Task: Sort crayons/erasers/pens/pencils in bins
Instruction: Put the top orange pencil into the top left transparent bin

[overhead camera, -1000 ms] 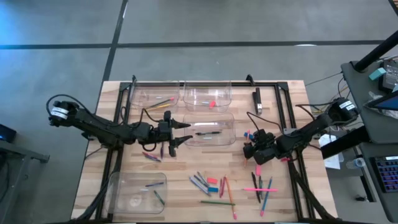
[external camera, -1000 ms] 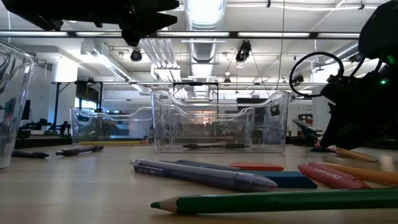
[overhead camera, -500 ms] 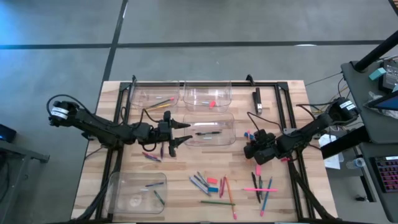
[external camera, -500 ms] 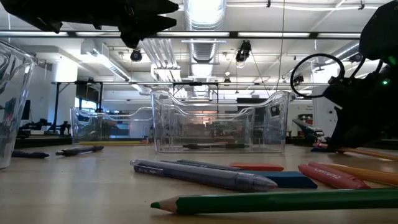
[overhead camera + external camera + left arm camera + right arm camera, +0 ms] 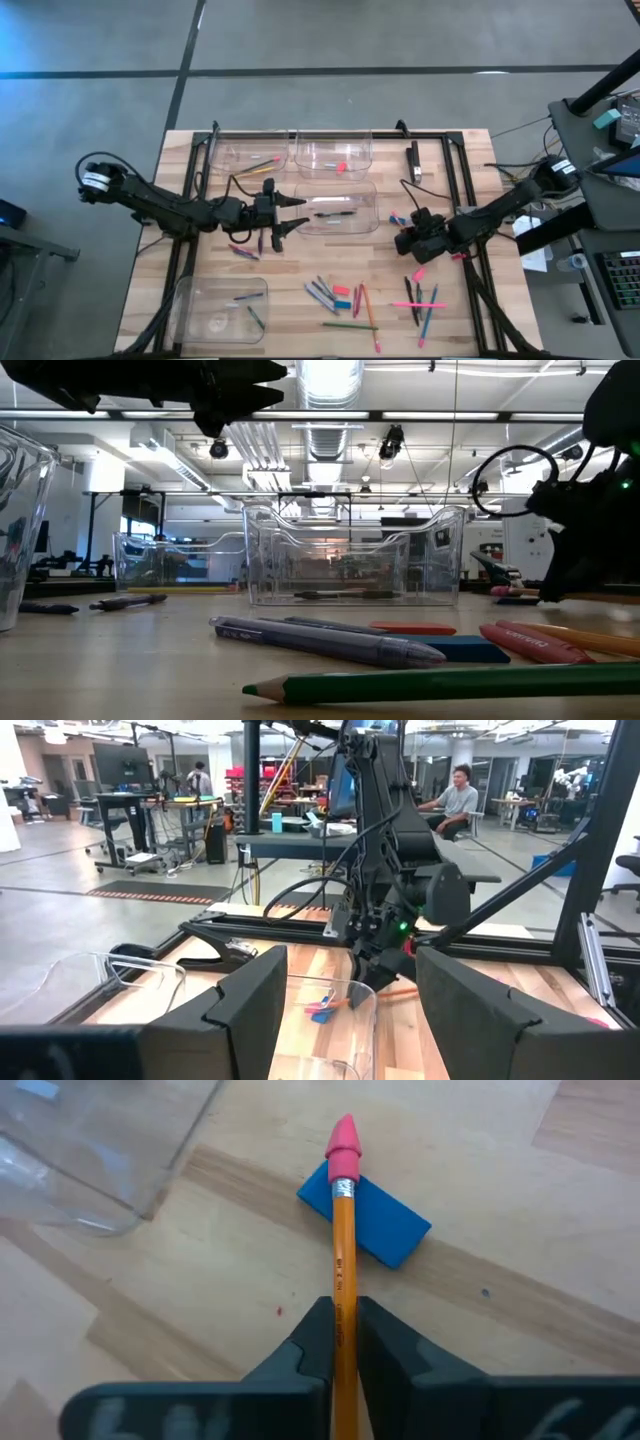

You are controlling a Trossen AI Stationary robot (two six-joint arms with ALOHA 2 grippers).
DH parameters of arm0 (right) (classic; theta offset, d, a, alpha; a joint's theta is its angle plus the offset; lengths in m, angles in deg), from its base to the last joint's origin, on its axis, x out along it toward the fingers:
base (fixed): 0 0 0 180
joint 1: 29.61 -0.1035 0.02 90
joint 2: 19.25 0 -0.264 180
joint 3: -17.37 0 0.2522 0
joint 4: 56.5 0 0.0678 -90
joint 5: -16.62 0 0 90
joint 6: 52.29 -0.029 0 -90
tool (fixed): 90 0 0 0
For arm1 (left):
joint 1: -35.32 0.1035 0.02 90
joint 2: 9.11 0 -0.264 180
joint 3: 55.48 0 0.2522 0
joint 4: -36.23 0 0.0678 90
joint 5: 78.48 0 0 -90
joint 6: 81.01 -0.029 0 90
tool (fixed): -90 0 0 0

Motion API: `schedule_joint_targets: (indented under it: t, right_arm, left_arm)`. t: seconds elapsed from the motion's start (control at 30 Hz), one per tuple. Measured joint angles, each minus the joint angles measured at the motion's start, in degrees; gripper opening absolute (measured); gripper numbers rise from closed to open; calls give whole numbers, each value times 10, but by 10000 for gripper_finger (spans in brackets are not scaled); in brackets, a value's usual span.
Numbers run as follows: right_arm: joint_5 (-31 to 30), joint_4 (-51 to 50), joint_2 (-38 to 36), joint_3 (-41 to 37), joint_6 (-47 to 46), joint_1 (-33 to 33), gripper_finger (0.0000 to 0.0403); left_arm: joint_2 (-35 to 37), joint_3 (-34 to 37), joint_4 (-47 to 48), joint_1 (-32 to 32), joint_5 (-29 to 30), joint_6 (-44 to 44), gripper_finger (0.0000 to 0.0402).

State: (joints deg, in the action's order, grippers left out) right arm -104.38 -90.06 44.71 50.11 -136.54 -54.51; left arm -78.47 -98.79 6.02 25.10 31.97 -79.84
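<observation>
My right gripper point(image 5: 403, 240) is low over the table's right middle, shut on an orange pencil point(image 5: 344, 1260). The pencil's pink eraser tip point(image 5: 343, 1135) points past a light blue eraser point(image 5: 375, 1220) lying flat on the wood. My left gripper point(image 5: 295, 213) hovers open beside the middle bin point(image 5: 360, 195), which holds a dark pen point(image 5: 335, 213). Two bins point(image 5: 250, 150) point(image 5: 350, 148) stand at the far edge. A fourth bin point(image 5: 205, 290) stands near left. Loose crayons, pens and pencils point(image 5: 345, 298) lie near the front edge. My right gripper pinches the orange pencil's shaft point(image 5: 344, 1285) between its two fingers. The fingers lie along the pencil, coming from the table's right and slanting down. The eraser end sticks out ahead over the blue eraser; whether it touches it I cannot tell. The gripper hides the rear of the pencil.
A black oblong block point(image 5: 414, 160) lies at the far right. Black frame rails point(image 5: 465, 180) run along the table's sides and far edge. More sticks point(image 5: 420, 300) lie near right, and a few pens point(image 5: 245, 250) lie under the left arm.
My right gripper has shut on the orange pencil and shifted a little toward the table's right edge. The left arm has kept still.
</observation>
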Motion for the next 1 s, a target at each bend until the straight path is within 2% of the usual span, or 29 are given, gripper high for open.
schedule_joint_targets:
  t: [0.27, 0.47, 0.6, 0.8, 1.0]
  right_arm:
    - [-20, -61, -103, 21, 37, -1, 24]
    - [-80, -55, -160, 55, 126, -3, 24]
    - [-120, -43, -172, 89, 199, -6, 23]
    - [-146, 72, -157, 120, 352, -15, 23]
    - [-145, 223, -116, 125, 492, -20, 23]
  left_arm:
    - [0, 6, 0, 0, 0, 0, 207]
    - [0, 6, -1, 0, 0, 0, 207]
    - [0, 6, -6, 0, -4, 0, 207]
    - [-8, 2, -24, 0, -6, 2, 207]
    - [-67, 2, -128, 0, -12, 30, 207]
